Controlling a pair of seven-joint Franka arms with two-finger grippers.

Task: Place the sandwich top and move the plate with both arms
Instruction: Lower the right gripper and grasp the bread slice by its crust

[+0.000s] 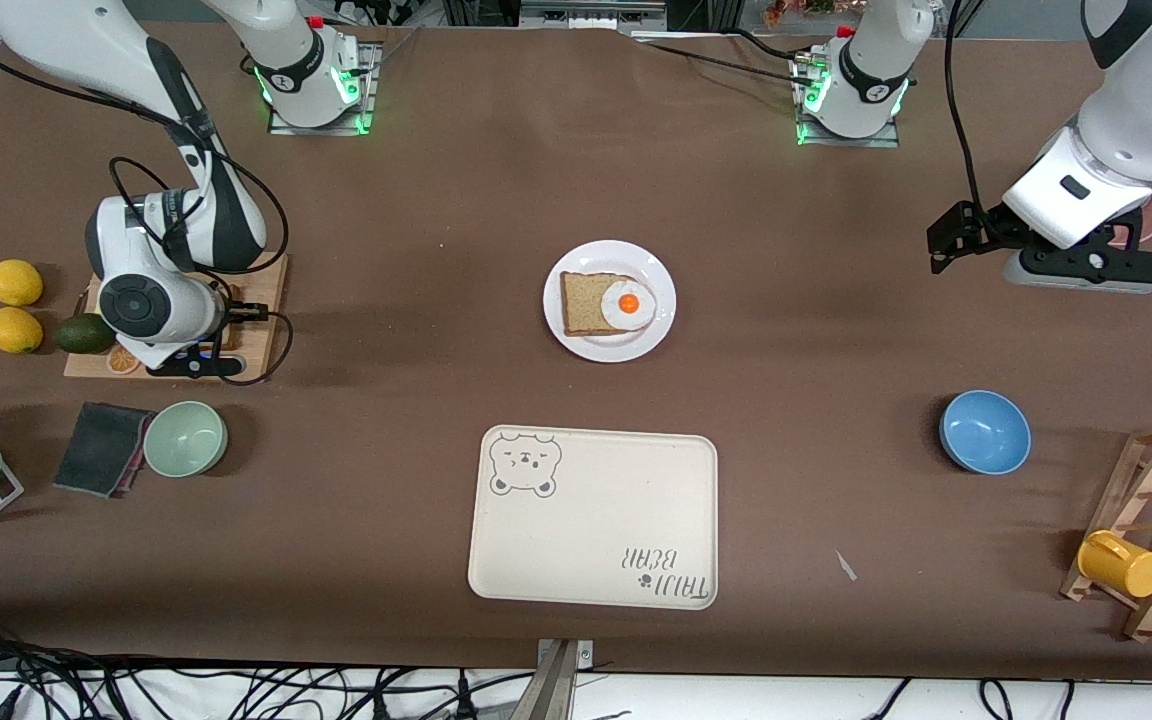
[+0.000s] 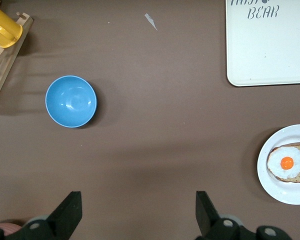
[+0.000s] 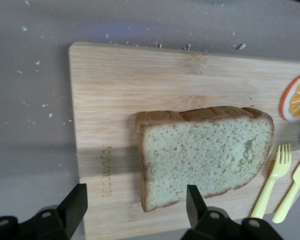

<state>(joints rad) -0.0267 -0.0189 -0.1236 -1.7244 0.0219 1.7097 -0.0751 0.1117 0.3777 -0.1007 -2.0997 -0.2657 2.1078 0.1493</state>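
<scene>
Centrally on the brown cloth-covered desk [image 1: 416, 200] sits the plate [image 1: 586, 345], small, round and glossy white, carrying a square slice of wholemeal bread [image 1: 586, 303] with a fried egg [image 1: 628, 303] on it. Nearer the front camera lies a cream rectangular tray [image 1: 593, 519] with rounded corners and a printed bear face. A blue bowl [image 1: 984, 431] stands toward the left arm's end, a pale green bowl [image 1: 185, 438] toward the right arm's end beside a dark folded cloth [image 1: 99, 448].

The sandwich top [image 3: 205, 157], a speckled light brown slice with a darker crust, lies flat on a pale wooden cutting board [image 3: 115, 100] at the right arm's end of the desk. An orange slice [image 3: 297, 96] and a yellow plastic fork [image 3: 274, 180] share the board. Two lemons [image 1: 15, 305] and an avocado [image 1: 85, 333] lie beside it.

The right arm folds down over the board, its wrist pointing downward. The right tool [image 3: 135, 210] hangs low over the bread with its black fingers [image 3: 77, 202] spread wide, straddling one end of the slice and gripping nothing.

The left arm waits, raised over its end of the desk. The left tool [image 2: 137, 212] is fully spread and empty above bare cloth.
</scene>
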